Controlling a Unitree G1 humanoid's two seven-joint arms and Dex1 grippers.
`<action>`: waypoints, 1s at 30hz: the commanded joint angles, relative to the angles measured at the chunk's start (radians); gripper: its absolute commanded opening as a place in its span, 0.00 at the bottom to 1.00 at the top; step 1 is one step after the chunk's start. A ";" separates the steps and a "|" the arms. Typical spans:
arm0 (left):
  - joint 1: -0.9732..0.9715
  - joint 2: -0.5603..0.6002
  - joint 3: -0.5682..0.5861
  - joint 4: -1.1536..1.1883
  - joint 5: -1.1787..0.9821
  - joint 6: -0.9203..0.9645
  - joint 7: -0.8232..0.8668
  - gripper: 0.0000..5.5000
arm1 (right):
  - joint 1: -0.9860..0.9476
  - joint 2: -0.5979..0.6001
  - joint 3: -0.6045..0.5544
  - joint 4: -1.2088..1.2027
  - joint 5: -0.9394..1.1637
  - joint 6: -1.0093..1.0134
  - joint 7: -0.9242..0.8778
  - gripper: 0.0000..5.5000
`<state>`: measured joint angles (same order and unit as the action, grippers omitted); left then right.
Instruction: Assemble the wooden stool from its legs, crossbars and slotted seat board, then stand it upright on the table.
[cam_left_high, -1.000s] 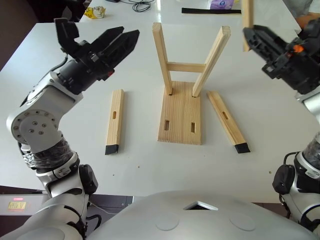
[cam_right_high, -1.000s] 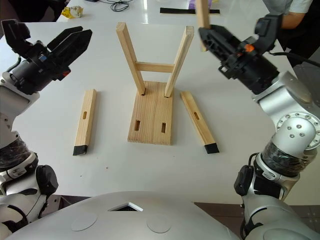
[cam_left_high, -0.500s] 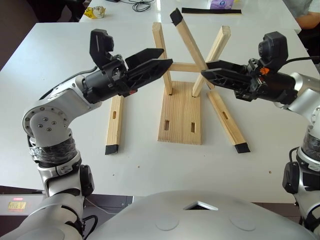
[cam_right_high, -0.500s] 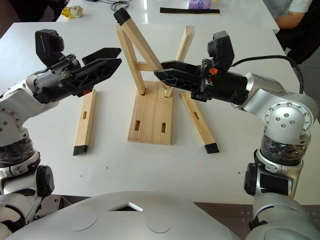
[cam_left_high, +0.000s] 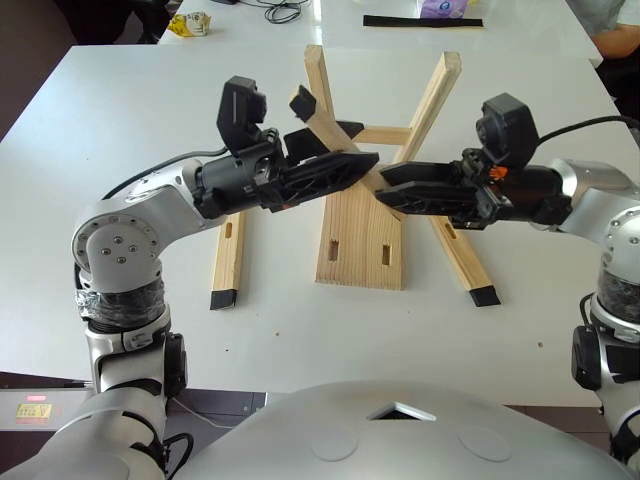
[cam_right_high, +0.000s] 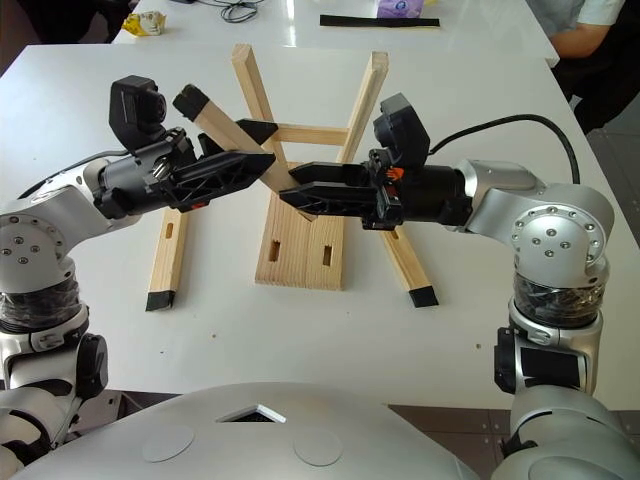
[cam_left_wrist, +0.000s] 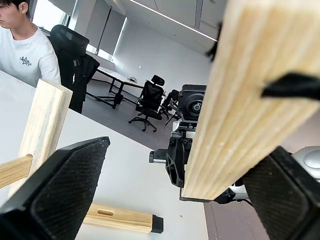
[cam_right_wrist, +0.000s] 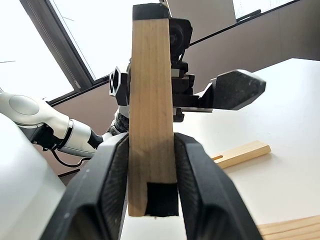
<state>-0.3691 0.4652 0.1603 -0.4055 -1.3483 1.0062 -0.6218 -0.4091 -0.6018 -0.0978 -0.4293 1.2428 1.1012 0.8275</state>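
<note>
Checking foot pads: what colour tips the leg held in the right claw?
Black, on the held leg; clearest in right wrist view.

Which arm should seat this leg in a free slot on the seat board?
Left, most likely. The right gripper is shut on the leg, well above the seat board. The left gripper is open, its fingers flanking the leg to take it.
</note>
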 joint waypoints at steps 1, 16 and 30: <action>-0.008 0.028 -0.016 -0.019 0.001 -0.001 -0.022 0.81 | -0.002 -0.005 0.012 -0.002 -0.016 -0.019 -0.008 0.24; 0.002 0.051 -0.017 -0.066 -0.018 -0.030 -0.041 0.68 | -0.017 -0.032 0.032 0.027 -0.059 -0.035 0.021 0.24; -0.011 0.045 -0.041 -0.070 -0.030 -0.048 -0.035 0.30 | -0.021 -0.031 0.059 0.013 -0.055 -0.041 0.036 0.24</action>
<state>-0.3699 0.4993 0.1277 -0.4690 -1.3604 0.9596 -0.6447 -0.4149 -0.6265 -0.0407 -0.4125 1.1956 1.0659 0.8676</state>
